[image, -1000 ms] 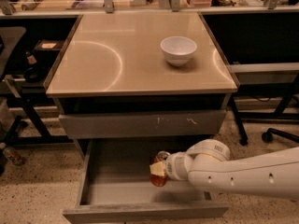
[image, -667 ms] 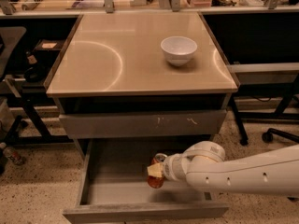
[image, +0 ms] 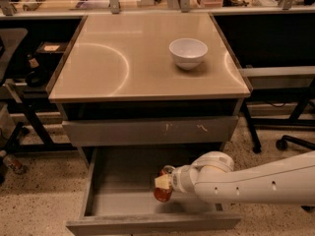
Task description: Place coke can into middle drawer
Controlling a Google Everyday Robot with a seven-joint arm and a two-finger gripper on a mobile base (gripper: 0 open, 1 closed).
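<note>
Camera view, looking down at the front of the cabinet. Got the gripper (image: 164,182) low in frame, right of centre, over the open middle drawer (image: 118,193). Clamped on the coke can (image: 162,195): pale fingers (image: 161,182) pressed against it, red showing above and below the pad. Can't tell whether the can is upright or tilted, nor whether its lower end is touching the drawer floor or just off it. Positioned over the right half of the drawer, between the side walls. Reaching in from the right edge of frame via the white arm (image: 256,183), lying across the drawer's right front corner. Drawer pulled well out, grey floor showing left of the can. Directly above, a closed grey drawer front (image: 147,131) with small white scratch marks right of middle. Above that, a dark gap under the tan tabletop (image: 113,63). White bowl (image: 188,53) upright on the tabletop, right part, well apart from the can. Speckled floor (image: 39,191) either side of the cabinet; black chair caster (image: 282,143) at right.
</note>
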